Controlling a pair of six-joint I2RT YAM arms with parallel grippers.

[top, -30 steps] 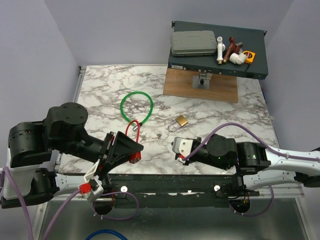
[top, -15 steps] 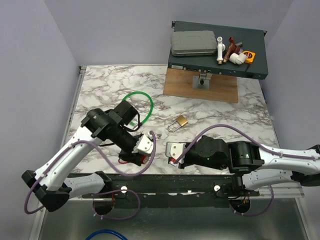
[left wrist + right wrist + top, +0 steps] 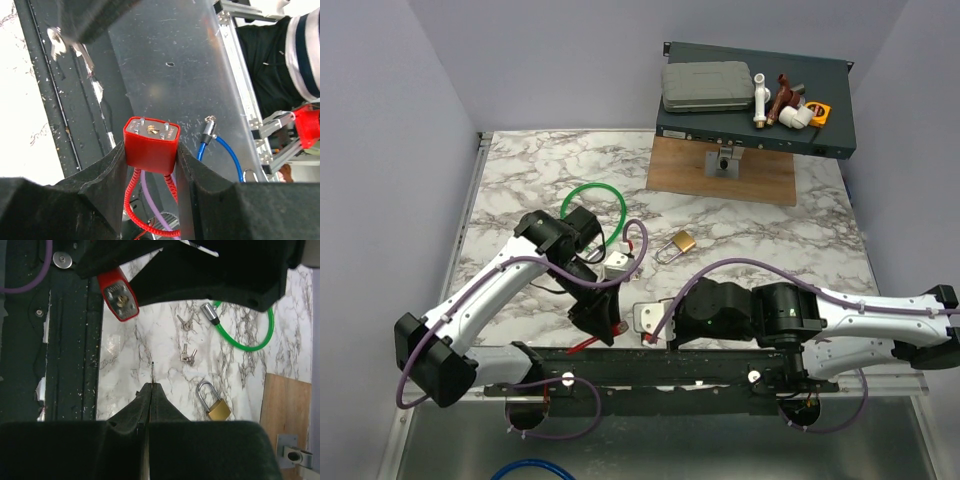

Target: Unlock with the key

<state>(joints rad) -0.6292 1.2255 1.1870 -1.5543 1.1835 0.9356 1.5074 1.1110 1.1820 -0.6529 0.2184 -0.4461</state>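
Two-arm bench, seen from above and from both wrists. Plain lilac walls (image 3: 570,60) close in the far side and both flanks of a white, grey-veined marble table (image 3: 520,170). A black rail (image 3: 650,362) runs along its near edge.

At the far right corner a dark rack unit (image 3: 700,130) stands on a wooden board (image 3: 760,180). On it are a grey case (image 3: 707,87) and some pipe fittings (image 3: 761,100).

A green cable loop (image 3: 592,186) lies left of the table's centre, and a brass padlock (image 3: 684,242) with a silver shackle lies flat near the centre.

The left gripper (image 3: 150,156) is at the near edge, clamped on a red lock body (image 3: 150,142). The body's metal face shows a keyhole, and a red coiled cord (image 3: 131,200) trails from it.

The right gripper (image 3: 151,390) is just beside it at the same edge, fingers pressed together with a thin key between them.

The other keys are two small metal bunches lying on the marble between the loop and the padlock. One bunch (image 3: 186,322) is beside the loop's metal end, the other (image 3: 187,356) nearer the padlock. Neither gripper touches them.
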